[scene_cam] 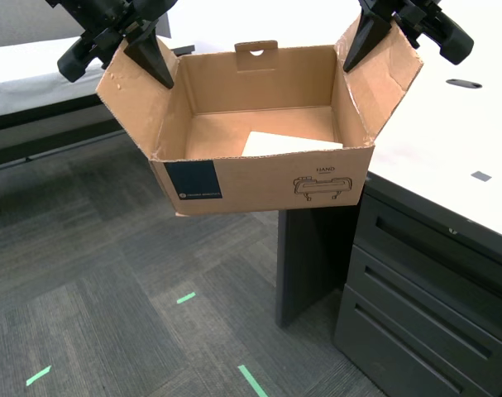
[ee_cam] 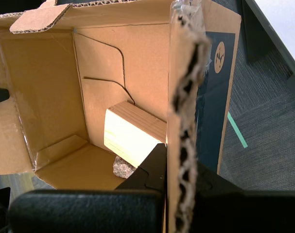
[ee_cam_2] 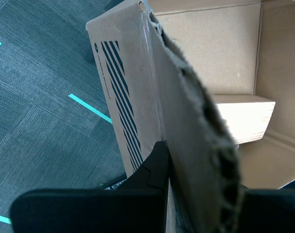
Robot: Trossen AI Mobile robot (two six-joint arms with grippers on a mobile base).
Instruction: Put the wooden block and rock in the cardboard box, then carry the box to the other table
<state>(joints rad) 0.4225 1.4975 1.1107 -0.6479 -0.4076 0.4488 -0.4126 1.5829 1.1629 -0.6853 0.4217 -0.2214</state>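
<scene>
My first pincer [ee_cam: 179, 179] and second pincer [ee_cam_2: 196, 194] — both raised, each clamped on a flap

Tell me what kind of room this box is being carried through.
Likely an office or lab: grey carpet tiles with green tape marks, a white desk over dark drawers. The cardboard box hangs above the floor.

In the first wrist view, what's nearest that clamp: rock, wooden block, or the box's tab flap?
1. rock, beside my first end effector, inside the cardboard box.
2. wooden block, just behind the rock.
3. tab flap, on the far wall.
</scene>
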